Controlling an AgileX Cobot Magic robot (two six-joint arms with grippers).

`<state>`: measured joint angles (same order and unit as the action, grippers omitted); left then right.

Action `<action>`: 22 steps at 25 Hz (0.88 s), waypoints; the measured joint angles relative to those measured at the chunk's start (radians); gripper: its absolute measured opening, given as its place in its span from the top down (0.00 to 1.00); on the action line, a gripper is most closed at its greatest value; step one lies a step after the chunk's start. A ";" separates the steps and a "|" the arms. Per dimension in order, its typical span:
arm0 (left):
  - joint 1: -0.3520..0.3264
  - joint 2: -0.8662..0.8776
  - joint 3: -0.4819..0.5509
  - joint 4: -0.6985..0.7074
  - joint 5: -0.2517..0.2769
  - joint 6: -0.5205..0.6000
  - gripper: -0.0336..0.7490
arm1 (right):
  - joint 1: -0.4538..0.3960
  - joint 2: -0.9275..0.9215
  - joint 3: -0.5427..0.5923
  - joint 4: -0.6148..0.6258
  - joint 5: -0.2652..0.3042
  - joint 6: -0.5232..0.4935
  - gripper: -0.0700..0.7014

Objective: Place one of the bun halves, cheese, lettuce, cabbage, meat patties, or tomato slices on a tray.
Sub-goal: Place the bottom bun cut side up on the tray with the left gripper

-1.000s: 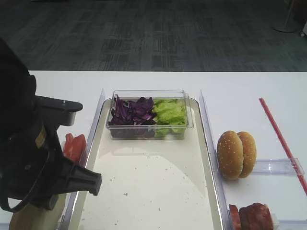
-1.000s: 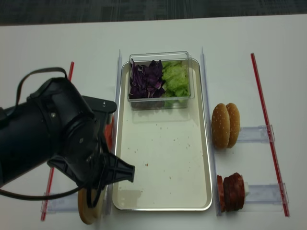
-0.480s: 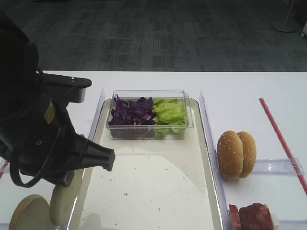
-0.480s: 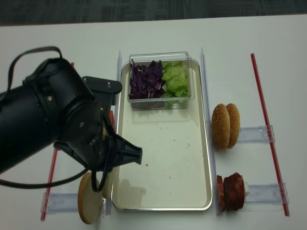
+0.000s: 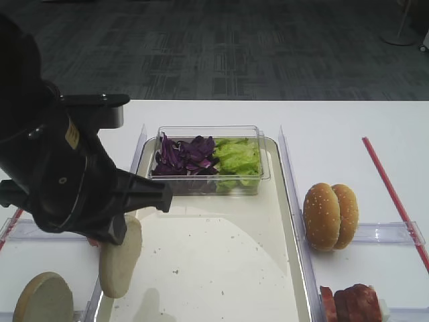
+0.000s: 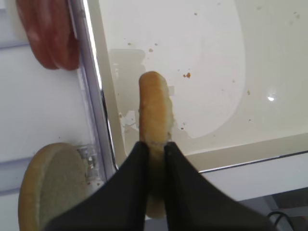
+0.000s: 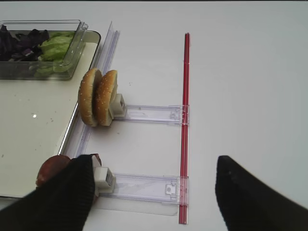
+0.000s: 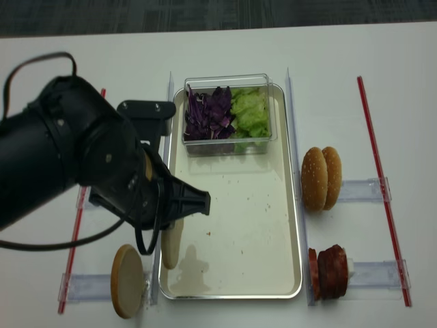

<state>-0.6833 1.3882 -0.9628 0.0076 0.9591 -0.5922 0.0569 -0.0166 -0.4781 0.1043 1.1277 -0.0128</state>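
Gripping a pale, flat bun half [image 6: 155, 110] edge-on, the left pincer [image 6: 153, 159] is clamped on it above the 8 o'clock corner of the glossy cream metal tray [image 8: 273, 225]. At the tray's 12 o'clock end, a clear plastic tub [image 8: 229, 137] holds shredded purple cabbage [image 8: 208, 113] and crinkled green lettuce [image 8: 249, 113]. The left wrist view shows the grip. The right pincer [image 7: 154, 192] stands apart over the white bench [image 7: 250, 72].

The left arm [image 8: 75, 164] has a bulky, hard black casing, with a thin black cable [image 8: 31, 65] looping above it. A yellow label [image 5: 70, 136] shows near the wrist, beside a dark grey bracket [image 8: 145, 109].
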 joint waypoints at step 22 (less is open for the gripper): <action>0.169 0.002 0.201 -0.774 -0.261 0.702 0.90 | 0.000 0.000 0.000 0.000 0.000 0.000 0.20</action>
<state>-0.5140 1.3905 -0.7617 -0.7662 0.6978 0.1094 0.0569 -0.0166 -0.4781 0.1043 1.1277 -0.0128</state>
